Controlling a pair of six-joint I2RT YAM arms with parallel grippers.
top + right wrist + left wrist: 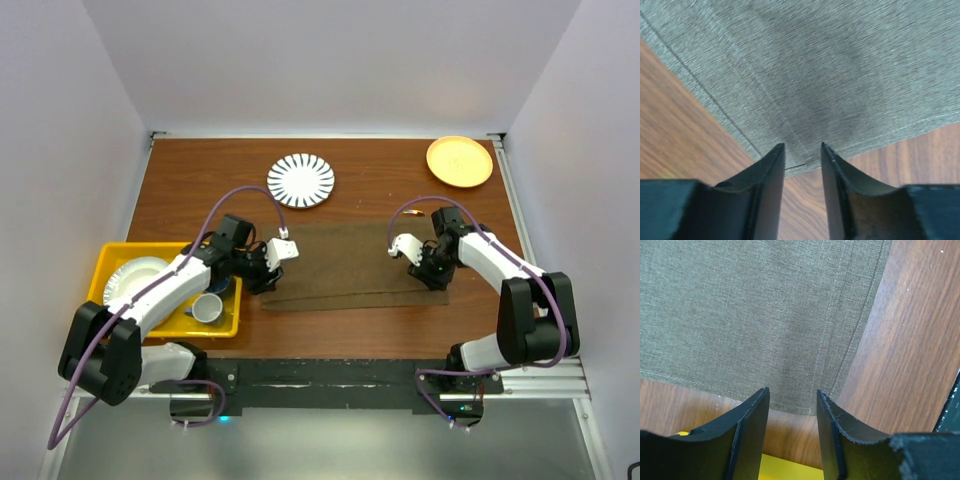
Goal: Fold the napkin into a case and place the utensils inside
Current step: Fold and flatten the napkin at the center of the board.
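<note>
Top view: shows napkin [350, 265] flat mid-counter [200, 180], left pincer [264, 282] at its near-left corner, right pincer [432, 279] at its near-right corner. Left wrist: shows jaws parted astride the napkin's edge, grasping nothing. Right wrist: shows jaws parted likewise, cloth corner between the tips.

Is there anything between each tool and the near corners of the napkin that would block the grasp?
Nothing visible does. The left tool and the right tool each sit with jaws apart right at a near corner of the napkin. Only cloth, table wood and, on the left, part of the yellow tray show in the gaps.
</note>
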